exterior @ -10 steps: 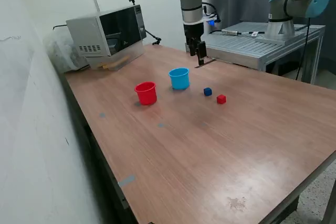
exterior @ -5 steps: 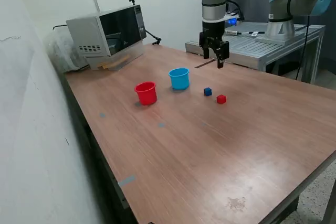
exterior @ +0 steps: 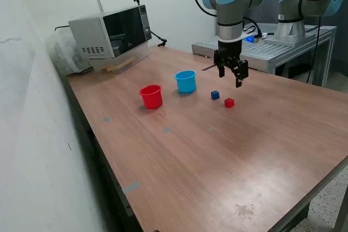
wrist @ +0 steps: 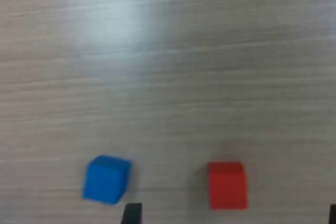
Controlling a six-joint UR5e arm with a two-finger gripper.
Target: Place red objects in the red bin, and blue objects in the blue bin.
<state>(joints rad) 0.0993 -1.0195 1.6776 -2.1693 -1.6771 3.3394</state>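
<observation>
We see the gripper point(exterior: 231, 74) hanging above the wooden table point(exterior: 217, 156), its two fingers spread apart with nothing between them, so it is open and empty. It hovers over the area just behind the two loose cubes, clear of the tabletop. Only one red cube point(exterior: 229, 102) and one dark blue cube point(exterior: 215, 95) are visible to us; they sit on the table close beside each other but not touching, the blue one nearer the cups and the red one toward the exterior view's right. In the wrist view we find the same pair, the blue cube point(wrist: 105, 179) and the red cube point(wrist: 227, 184), lying side by side on the wood grain with a clear gap between them, and the dark tip of one finger point(wrist: 131, 213) showing at the edge of the picture between the two cubes. The light blue cup point(exterior: 185, 81) stands upright, to the exterior view's left of the blue cube, and the red cup point(exterior: 151, 96) stands upright further to the left, near the blue cup but apart from it. We cannot tell whether either cup holds anything. At the far corner of the table sits a microwave point(exterior: 111, 33).
</observation>
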